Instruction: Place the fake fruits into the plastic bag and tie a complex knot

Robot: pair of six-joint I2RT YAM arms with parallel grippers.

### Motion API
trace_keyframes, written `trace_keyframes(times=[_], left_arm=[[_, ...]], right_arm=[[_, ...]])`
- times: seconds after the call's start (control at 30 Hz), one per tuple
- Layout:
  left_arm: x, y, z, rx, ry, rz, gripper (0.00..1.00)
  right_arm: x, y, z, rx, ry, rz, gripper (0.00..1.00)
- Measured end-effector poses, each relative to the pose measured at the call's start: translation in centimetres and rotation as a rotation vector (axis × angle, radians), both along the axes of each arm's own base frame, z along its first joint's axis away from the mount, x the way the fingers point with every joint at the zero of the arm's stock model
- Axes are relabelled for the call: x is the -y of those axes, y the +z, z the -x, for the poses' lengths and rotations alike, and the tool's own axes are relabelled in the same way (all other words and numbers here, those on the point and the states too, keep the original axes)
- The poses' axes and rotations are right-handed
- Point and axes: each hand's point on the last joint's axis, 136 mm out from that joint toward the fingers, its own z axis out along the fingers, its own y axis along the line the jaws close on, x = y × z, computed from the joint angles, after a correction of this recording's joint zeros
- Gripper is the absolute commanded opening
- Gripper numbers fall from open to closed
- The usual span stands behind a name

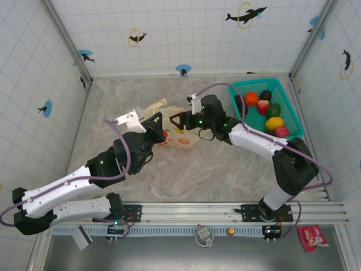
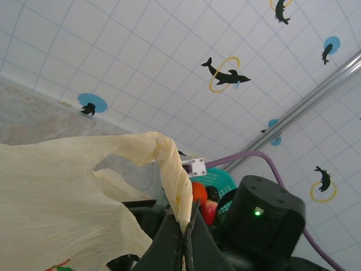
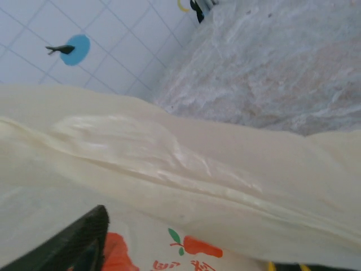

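— Looking from the top, where is the plastic bag [image 1: 184,139]?

— In the middle of the table [image 1: 113,101], crumpled between the two arms, with one cream handle poking out towards the far wall.

— And the left pincer [image 1: 162,131]?

— It is at the bag's left edge, touching it. The right pincer [image 1: 179,119] is at the bag's upper right edge. From up there I cannot tell how either pair of fingers stands.

— The fake fruits [image 1: 274,123]?

— They are in the teal basket [image 1: 254,82] at the far right, well apart from the bag: orange, dark, red, green, yellow and pink.

— Now the left wrist view.

— The left pincer [image 2: 185,234] has its fingers pressed together on a thin strip of the bag. The handle [image 2: 163,164] arches up from there. The body of the bag [image 2: 62,197] spreads out to the left. Behind it are the right arm's black wrist [image 2: 262,212] with a green light, a bit of the basket [image 2: 221,178] and a red fruit [image 2: 198,192].

— And the right wrist view?

— The bag [image 3: 186,169] lies very close to the camera, with its red print at the bottom. One dark finger [image 3: 67,245] lies against it at the lower left. That pincer is apart.
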Motion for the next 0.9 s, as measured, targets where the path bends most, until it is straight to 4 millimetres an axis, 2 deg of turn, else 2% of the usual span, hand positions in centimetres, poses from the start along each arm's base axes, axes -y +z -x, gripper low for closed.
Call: trace_keyframes(times=[0.13, 0.3, 0.57, 0.67, 0.73, 0.9], left_arm=[[0.5, -0.8, -0.2, -0.013, -0.003, -0.028, 0.0], [1.3, -1.8, -0.4, -0.03, -0.011, -0.065, 0.0], [1.6, -2.2, -0.5, -0.038, -0.016, -0.087, 0.0], [1.7, -2.1, -0.4, -0.039, -0.022, -0.087, 0.0], [1.7, -1.9, -0.4, -0.038, -0.023, -0.085, 0.0], [1.8, -1.7, -0.3, -0.033, -0.036, -0.095, 0.0]], right_arm=[[1.8, 2.3, 1.0, 0.03, 0.009, -0.044, 0.63], [3.6, 5.0, 1.6, 0.059, 0.024, -0.091, 0.65], [9.7, 10.1, 0.5, 0.117, -0.043, -0.195, 0.68], [12.4, 10.4, -0.2, 0.118, -0.101, -0.208, 0.67], [14.6, 10.1, -1.3, 0.106, -0.168, -0.207, 0.66], [22.4, 6.8, -5.5, 0.026, -0.448, -0.147, 0.65]])
